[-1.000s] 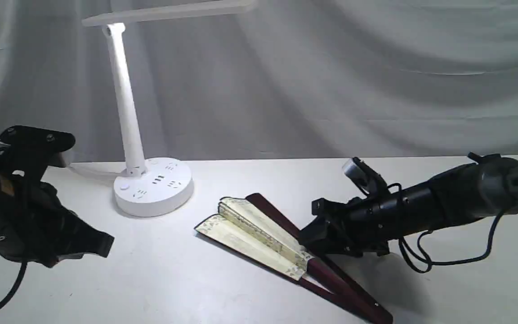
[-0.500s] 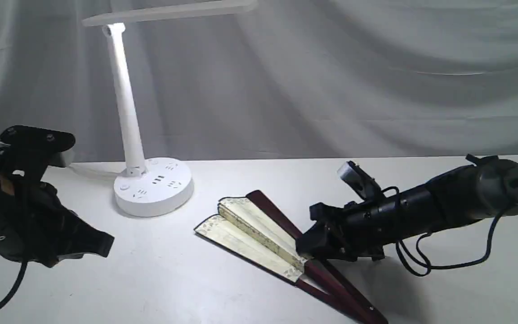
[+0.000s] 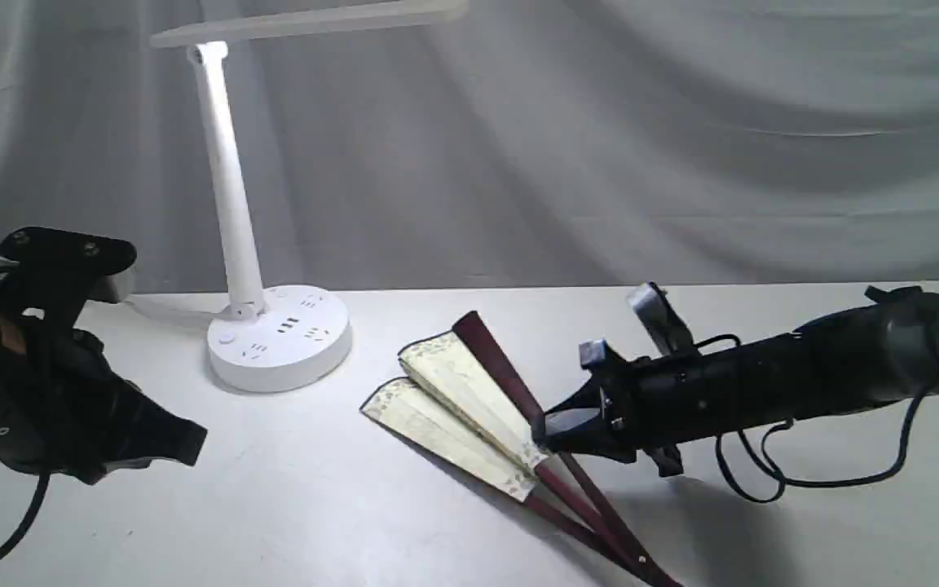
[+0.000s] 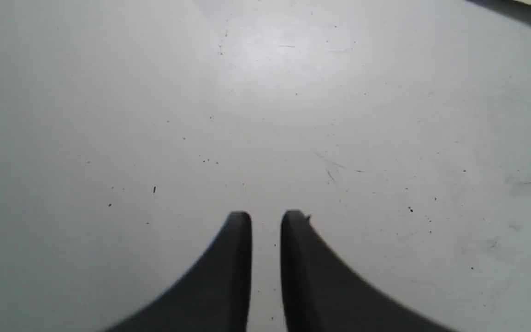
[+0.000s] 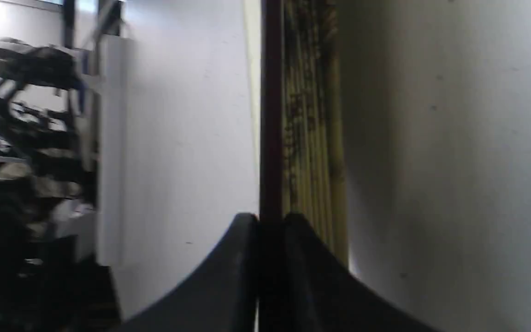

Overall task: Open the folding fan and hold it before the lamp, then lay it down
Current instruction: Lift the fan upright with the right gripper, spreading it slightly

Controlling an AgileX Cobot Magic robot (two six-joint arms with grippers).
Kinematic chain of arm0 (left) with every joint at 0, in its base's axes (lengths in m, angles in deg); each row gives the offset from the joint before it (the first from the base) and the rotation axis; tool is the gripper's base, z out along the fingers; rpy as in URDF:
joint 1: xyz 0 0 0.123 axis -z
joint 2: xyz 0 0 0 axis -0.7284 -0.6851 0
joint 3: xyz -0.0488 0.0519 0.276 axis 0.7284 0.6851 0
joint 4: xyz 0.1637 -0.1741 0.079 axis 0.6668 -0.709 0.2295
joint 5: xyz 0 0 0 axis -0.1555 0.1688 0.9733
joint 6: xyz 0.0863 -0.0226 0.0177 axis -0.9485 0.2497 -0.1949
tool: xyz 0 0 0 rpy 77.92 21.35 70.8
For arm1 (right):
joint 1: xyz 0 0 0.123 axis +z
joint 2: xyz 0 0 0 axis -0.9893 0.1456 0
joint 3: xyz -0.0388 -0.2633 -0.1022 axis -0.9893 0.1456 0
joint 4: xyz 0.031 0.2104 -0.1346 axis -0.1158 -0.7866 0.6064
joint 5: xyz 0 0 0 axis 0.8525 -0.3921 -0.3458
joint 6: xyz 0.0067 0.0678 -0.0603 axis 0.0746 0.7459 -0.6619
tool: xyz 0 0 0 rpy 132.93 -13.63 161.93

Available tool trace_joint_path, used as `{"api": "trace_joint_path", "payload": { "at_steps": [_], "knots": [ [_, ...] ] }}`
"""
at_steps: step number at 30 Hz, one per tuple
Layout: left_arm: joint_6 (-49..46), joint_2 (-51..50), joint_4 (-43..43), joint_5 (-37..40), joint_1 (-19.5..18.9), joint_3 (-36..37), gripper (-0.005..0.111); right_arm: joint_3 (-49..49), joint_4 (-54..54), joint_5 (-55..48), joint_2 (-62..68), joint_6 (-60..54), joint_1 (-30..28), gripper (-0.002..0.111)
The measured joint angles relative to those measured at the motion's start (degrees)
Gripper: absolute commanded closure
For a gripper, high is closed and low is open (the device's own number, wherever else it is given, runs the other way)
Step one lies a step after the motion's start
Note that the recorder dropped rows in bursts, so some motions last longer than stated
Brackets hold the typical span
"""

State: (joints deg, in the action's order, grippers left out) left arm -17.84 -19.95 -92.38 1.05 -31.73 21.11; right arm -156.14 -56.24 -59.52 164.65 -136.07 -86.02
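The folding fan (image 3: pixel 453 399) lies partly spread on the white table, cream pleats toward the lamp and maroon ribs running to the front edge. My right gripper (image 3: pixel 547 428) is shut on its upper maroon guard (image 5: pixel 270 138), which rises off the table; folded pleats (image 5: pixel 311 115) sit beside it. The white lamp (image 3: pixel 225 179) stands at the back left on its round base (image 3: pixel 278 334), apart from the fan. My left gripper (image 3: pixel 184 444) hovers low at the left, fingers (image 4: pixel 240 258) almost together with nothing between them.
A grey curtain (image 3: pixel 600 139) hangs behind the table. A black cable (image 3: pixel 763 481) loops under the right arm. The lamp's cord (image 3: pixel 160 310) trails left from the base. Bare tabletop (image 4: pixel 293 115) lies under the left gripper.
The right gripper has lifted and swung the maroon guard upward, raising the fan's far end; the rib end slid left along the front edge. The left arm has not moved.
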Motion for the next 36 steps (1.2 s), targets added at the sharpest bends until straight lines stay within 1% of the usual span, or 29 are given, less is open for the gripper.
{"api": "trace_joint_path", "payload": {
  "at_steps": [3, 6, 10, 13, 16, 20, 23, 26, 28, 36],
  "knots": [
    [0.0, 0.0, 0.0, 0.0, 0.0, 0.0, 0.095, 0.0, -4.9, -3.8, 0.0, 0.0, -1.9, 0.108],
    [0.0, 0.0, 0.0, 0.0, 0.0, 0.0, 0.095, 0.0, -6.4, -4.3, 0.0, 0.3, -3.3, 0.108],
    [0.0, 0.0, 0.0, 0.0, 0.0, 0.0, 0.095, 0.0, -5.4, -4.4, 0.0, 1.3, -4.6, 0.108],
    [0.0, 0.0, 0.2, 0.0, 0.0, 0.0, 0.095, 0.0, -2.5, -4.4, -0.9, 3.3, -5.2, 0.108],
    [0.0, 0.0, 2.1, -0.1, 0.0, 0.0, 0.095, 0.1, -0.3, -4.4, -2.4, 4.1, -5.4, 0.108],
    [0.0, 0.0, 5.8, -1.2, 0.0, 0.0, 0.095, 1.8, 0.0, -4.5, -5.4, 4.3, -6.1, 0.108],
    [0.0, 0.0, 7.0, -3.3, 0.0, 0.0, 0.095, 3.6, 0.0, -4.5, -8.2, 4.4, -6.7, 0.108],
    [0.0, -0.1, 6.7, -7.5, 0.0, 0.0, 0.095, 5.5, 0.0, -4.6, -11.2, 4.0, -7.5, 0.108],
    [0.0, -0.1, 5.5, -10.8, 0.0, 0.0, 0.095, 6.7, -0.4, -4.9, -12.6, 3.9, -7.9, 0.108],
    [0.0, -0.1, 1.9, -18.6, 0.0, 0.8, 0.095, 12.7, -3.6, -5.0, -16.3, 3.7, -9.5, 0.108]
  ]
}}
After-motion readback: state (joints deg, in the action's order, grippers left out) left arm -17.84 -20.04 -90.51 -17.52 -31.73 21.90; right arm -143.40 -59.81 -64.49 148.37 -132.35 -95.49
